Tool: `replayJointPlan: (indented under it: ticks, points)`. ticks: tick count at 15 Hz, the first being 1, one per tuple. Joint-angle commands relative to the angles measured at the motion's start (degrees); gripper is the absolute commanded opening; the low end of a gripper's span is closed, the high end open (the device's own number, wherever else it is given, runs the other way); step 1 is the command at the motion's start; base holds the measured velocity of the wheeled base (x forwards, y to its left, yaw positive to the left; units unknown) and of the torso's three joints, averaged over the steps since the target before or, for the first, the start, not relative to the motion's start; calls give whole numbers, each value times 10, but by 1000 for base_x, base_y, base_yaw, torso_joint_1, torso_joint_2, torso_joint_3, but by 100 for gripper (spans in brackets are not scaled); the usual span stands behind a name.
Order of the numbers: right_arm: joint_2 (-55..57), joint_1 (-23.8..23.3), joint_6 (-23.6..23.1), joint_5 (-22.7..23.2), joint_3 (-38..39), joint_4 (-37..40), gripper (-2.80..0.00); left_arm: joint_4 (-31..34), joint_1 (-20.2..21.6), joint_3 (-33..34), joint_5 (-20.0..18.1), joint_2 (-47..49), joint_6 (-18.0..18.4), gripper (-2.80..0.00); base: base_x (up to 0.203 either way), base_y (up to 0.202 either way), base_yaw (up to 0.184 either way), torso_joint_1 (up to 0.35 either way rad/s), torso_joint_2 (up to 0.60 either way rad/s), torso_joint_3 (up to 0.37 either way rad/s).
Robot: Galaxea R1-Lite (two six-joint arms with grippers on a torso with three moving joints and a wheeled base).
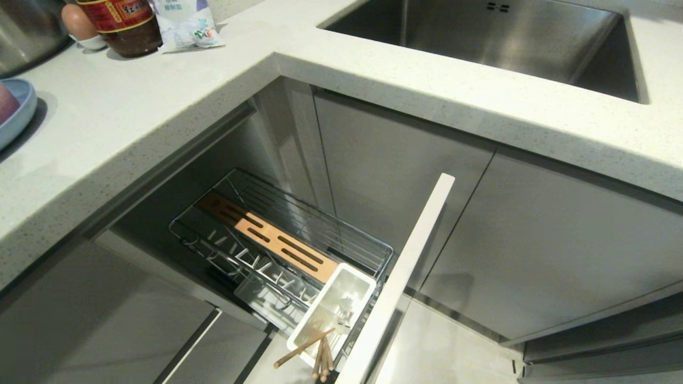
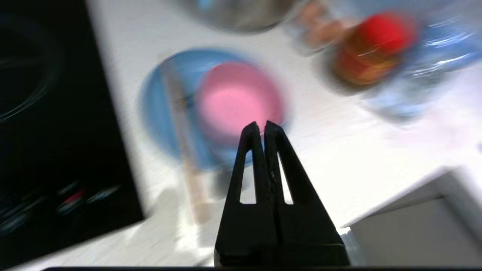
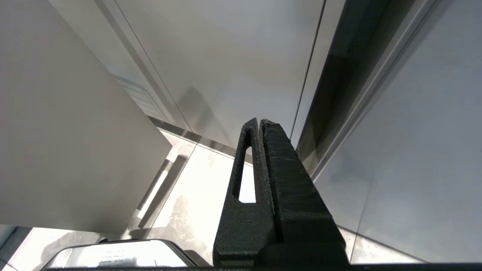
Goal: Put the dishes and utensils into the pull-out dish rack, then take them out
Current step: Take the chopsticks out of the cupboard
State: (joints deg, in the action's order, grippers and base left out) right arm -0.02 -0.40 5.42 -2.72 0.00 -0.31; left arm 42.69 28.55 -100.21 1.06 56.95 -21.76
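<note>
The pull-out dish rack (image 1: 325,221) stands drawn out under the counter, with its wooden strip (image 1: 267,240), white caddy (image 1: 368,281) and white front panel (image 1: 405,272). Wooden chopsticks (image 1: 320,356) stick out of the caddy. The light-blue plate (image 2: 162,113) sits on the counter with the pink bowl (image 2: 235,101) in it. Both also show at the far left of the head view, plate (image 1: 21,114) and bowl (image 1: 5,101). A blurred tan stick (image 2: 184,150) lies across the plate's side. My left gripper (image 2: 261,126) hovers over the plate's near edge, shut and empty. My right gripper (image 3: 260,122) hangs shut by the cabinet doors. The spoon and fork are out of view.
A black cooktop (image 2: 56,113) lies beside the plate. Behind the plate stand a steel pot (image 1: 26,32), an egg (image 1: 77,21), a red-capped jar (image 1: 125,24) and a bag (image 1: 184,24). The steel sink (image 1: 480,37) is set into the counter (image 1: 133,122) at the far right.
</note>
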Motion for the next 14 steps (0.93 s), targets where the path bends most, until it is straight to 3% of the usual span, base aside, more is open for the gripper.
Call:
replayJointPlan:
  ticks: [1, 5, 8, 12, 14]
  points:
    - [-2, 0, 0, 0, 0, 0, -280, -34, -81, -30, 8, 0, -17, -280, 0, 0, 0, 0, 0, 0]
    - [-2, 0, 0, 0, 0, 0, -280, -91, -207, -51, 18, 29, -96, -280, 0, 0, 0, 0, 0, 0]
    - [-2, 0, 0, 0, 0, 0, -280, -87, -306, -42, 19, 62, -106, -280, 0, 0, 0, 0, 0, 0]
    - [-2, 0, 0, 0, 0, 0, -280, -36, -496, -22, 25, 102, -109, -280, 0, 0, 0, 0, 0, 0]
    - [-2, 1, 0, 0, 0, 0, -280, -16, -588, -1, 68, 132, -106, -280, 0, 0, 0, 0, 0, 0]
